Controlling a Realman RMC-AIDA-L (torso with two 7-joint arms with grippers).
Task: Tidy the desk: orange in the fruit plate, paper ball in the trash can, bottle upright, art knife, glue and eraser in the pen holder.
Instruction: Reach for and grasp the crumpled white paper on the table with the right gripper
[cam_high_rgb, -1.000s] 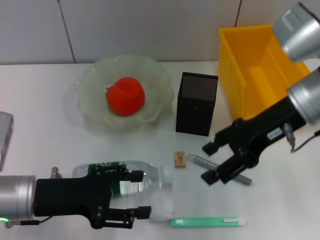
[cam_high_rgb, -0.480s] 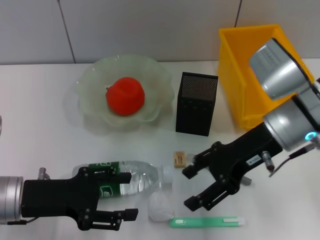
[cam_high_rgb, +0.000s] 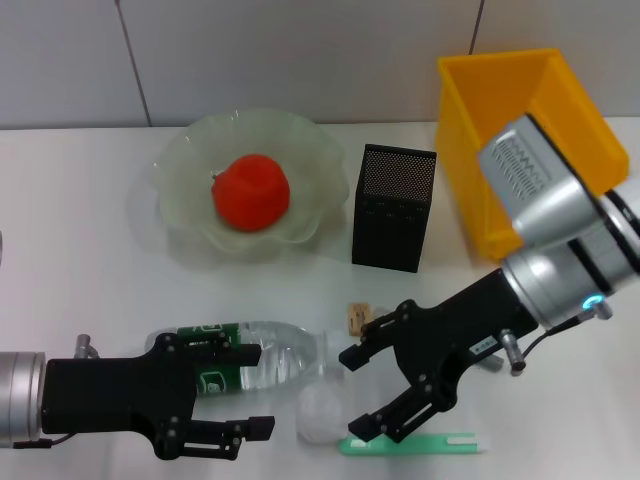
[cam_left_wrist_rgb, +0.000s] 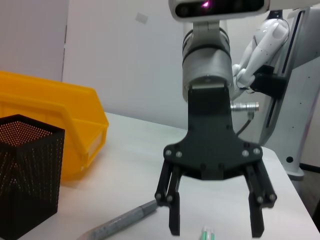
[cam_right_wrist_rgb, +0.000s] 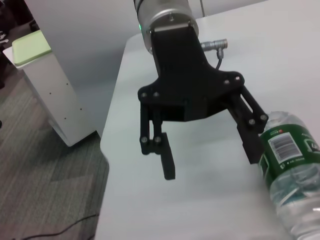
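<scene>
The orange (cam_high_rgb: 250, 192) lies in the pale green fruit plate (cam_high_rgb: 180, 160). On its side near the front edge is the clear bottle (cam_high_rgb: 285, 352) with a green label, seen also as bottle (cam_right_wrist_rgb: 292, 170). My left gripper (cam_high_rgb: 258, 390) is open, its upper finger over the label. The white paper ball (cam_high_rgb: 320, 412) sits just off the bottle's cap. My right gripper (cam_high_rgb: 356, 392) is open, its fingertips right beside the ball. The green art knife (cam_high_rgb: 440, 443) lies under it. The eraser (cam_high_rgb: 358, 316) is behind it. The grey glue stick (cam_left_wrist_rgb: 122, 221) shows in the left wrist view.
The black mesh pen holder (cam_high_rgb: 393, 207) stands upright at mid-table. The yellow trash can (cam_high_rgb: 470, 130) is at the back right. The two grippers (cam_left_wrist_rgb: 215, 227) (cam_right_wrist_rgb: 210, 162) face each other closely over the front of the table.
My right gripper has swung left and toward the front edge, from over the glue stick to beside the paper ball. My left gripper drew back slightly along the bottle, then held.
</scene>
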